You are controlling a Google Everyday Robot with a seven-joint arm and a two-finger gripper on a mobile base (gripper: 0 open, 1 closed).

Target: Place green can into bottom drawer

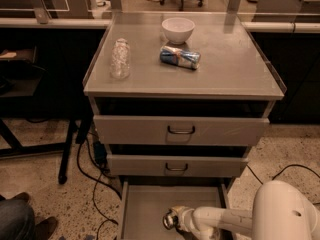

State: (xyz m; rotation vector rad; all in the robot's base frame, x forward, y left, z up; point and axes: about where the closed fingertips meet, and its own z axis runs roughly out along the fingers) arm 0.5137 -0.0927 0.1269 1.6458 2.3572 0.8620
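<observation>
The bottom drawer is pulled open below the cabinet, a wide shallow grey tray. My gripper reaches in from the right on its white arm and sits low over the drawer floor, near the middle. A small shiny silver round end shows at the gripper's tip and looks like an end of the green can. None of the can's green side shows.
The two upper drawers are shut or nearly shut, with loop handles. On the cabinet top are a clear plastic bottle, a white bowl and a blue-and-silver can on its side. Cables lie on the floor. A person's shoe and leg are at the bottom left.
</observation>
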